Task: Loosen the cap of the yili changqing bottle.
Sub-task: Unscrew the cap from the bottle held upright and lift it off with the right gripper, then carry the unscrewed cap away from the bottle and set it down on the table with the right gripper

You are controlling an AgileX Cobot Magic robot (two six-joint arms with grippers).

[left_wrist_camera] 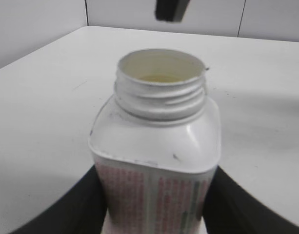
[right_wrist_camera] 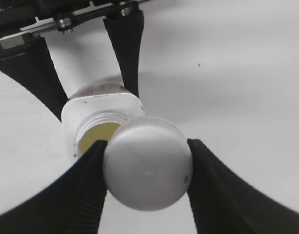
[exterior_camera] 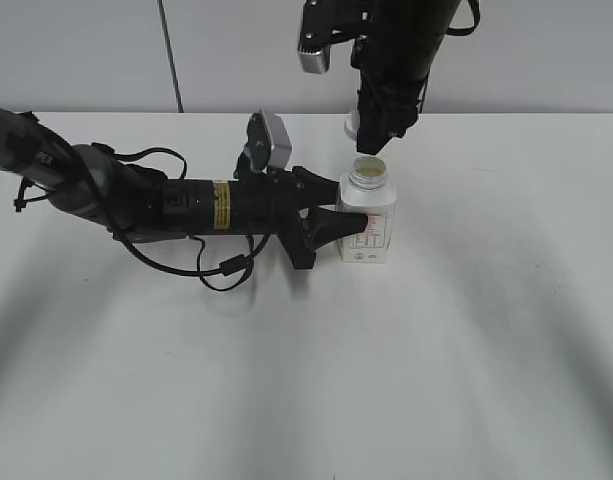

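The yili changqing bottle [exterior_camera: 367,215] stands upright on the white table, its threaded neck open with pale contents inside. My left gripper [exterior_camera: 348,210] is shut on the bottle's body [left_wrist_camera: 156,190], one finger on each side of the label. My right gripper [exterior_camera: 361,130] is shut on the white cap [right_wrist_camera: 148,163] and holds it a little above the open neck, off the bottle. The cap [exterior_camera: 351,124] shows small at the fingertips in the exterior view. The bottle mouth [right_wrist_camera: 98,131] shows above and to the left of the cap in the right wrist view.
The white table [exterior_camera: 466,330] spreads around the bottle. The left arm and its cables [exterior_camera: 166,205] lie along the table on the left. A grey wall [exterior_camera: 546,50] stands behind the table's far edge.
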